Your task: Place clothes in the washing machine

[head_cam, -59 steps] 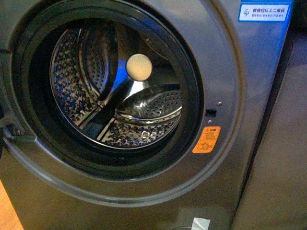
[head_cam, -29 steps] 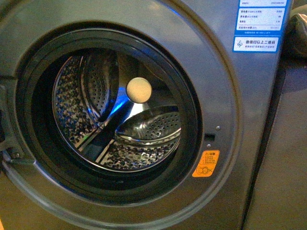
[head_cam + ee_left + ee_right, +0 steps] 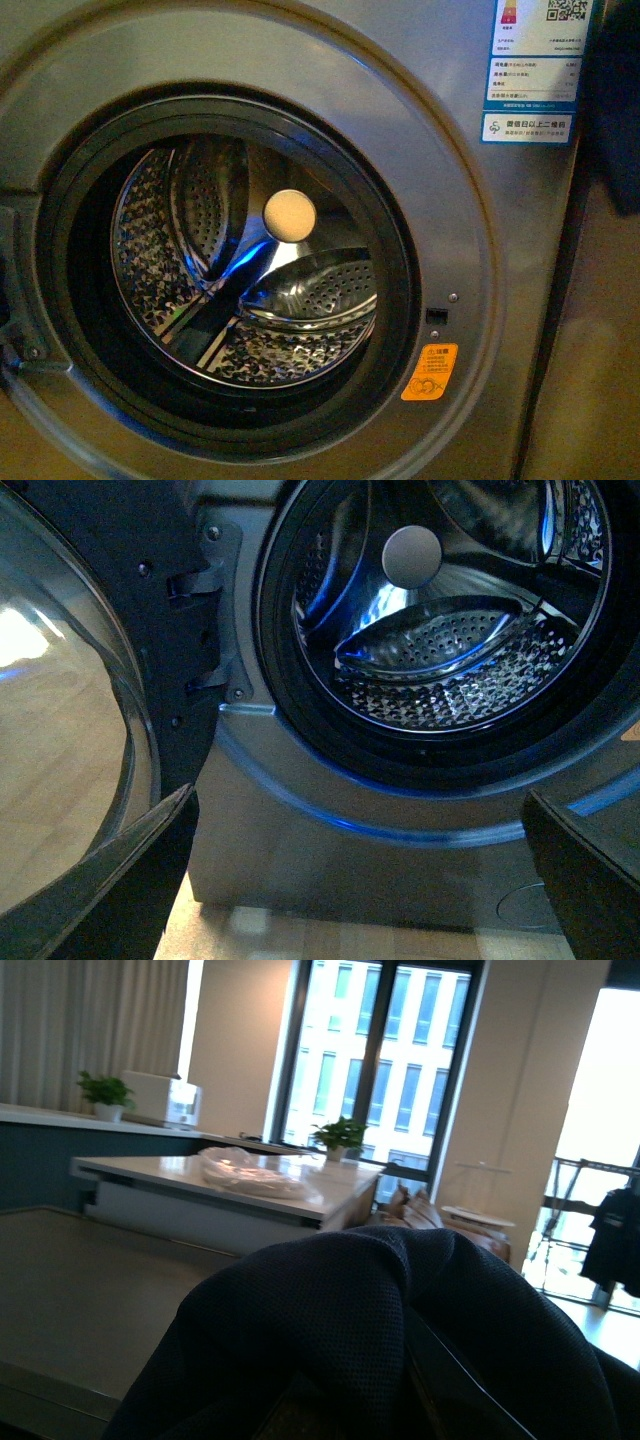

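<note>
- The clothes [image 3: 380, 1330] lay draped over the right gripper, filling the lower part of the right wrist view. The fabric covered the jaws, so it could not be determined whether they were apart or clamped.
- A pale surface [image 3: 300, 1195] and tall windows [image 3: 390, 1070] stood behind the clothes, well apart from them.
- The left gripper [image 3: 360, 805] had its fingers [image 3: 130, 880] spread wide with nothing between them. It faced the lower rim of the washing machine [image 3: 480, 300].
- The door [image 3: 80, 680] stood open, and no fabric lay in the drum [image 3: 300, 290].
- Compared with the front view half a second earlier, the porthole, the orange sticker [image 3: 429, 372] and the labels [image 3: 530, 70] sat lower in the picture, and more of the label panel showed.
- A dark shape [image 3: 612, 110] at the right edge of the front view took up more of the picture than before. It was the clothes on the right gripper.
</note>
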Robot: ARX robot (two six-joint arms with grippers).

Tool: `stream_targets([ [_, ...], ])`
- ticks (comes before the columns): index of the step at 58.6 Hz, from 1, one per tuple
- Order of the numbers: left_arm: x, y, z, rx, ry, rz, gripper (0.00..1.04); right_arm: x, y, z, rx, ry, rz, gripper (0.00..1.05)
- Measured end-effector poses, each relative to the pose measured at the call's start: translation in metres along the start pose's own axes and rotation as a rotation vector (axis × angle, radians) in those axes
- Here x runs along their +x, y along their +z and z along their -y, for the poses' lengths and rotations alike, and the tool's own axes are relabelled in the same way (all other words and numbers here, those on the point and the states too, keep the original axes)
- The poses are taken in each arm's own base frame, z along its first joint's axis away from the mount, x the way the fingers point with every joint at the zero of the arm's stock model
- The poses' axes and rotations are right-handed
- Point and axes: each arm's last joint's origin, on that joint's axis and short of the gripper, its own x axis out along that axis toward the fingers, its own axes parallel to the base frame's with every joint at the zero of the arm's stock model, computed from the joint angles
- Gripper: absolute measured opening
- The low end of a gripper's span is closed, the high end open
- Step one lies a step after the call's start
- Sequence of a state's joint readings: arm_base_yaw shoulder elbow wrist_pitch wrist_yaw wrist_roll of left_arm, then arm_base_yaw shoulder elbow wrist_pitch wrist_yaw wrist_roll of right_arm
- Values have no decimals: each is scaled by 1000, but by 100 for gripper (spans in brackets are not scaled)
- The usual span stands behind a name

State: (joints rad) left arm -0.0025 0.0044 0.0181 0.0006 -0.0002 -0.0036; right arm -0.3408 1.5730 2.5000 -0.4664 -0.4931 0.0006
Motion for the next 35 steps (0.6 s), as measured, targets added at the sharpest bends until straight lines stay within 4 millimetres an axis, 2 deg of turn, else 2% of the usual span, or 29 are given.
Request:
stream_targets([
  [13,0,0,0,0,0,0,98,19,3,-88,112,212,11,6],
  [23,0,0,0,0,0,0,98,18,-8,-149,182,385,7,6],
  [31,0,0,0,0,0,0,98,3,-27,-187,239,521,-3,6],
  [35,0,0,0,0,0,0,98,2,-32,-192,242,542,-22,6],
])
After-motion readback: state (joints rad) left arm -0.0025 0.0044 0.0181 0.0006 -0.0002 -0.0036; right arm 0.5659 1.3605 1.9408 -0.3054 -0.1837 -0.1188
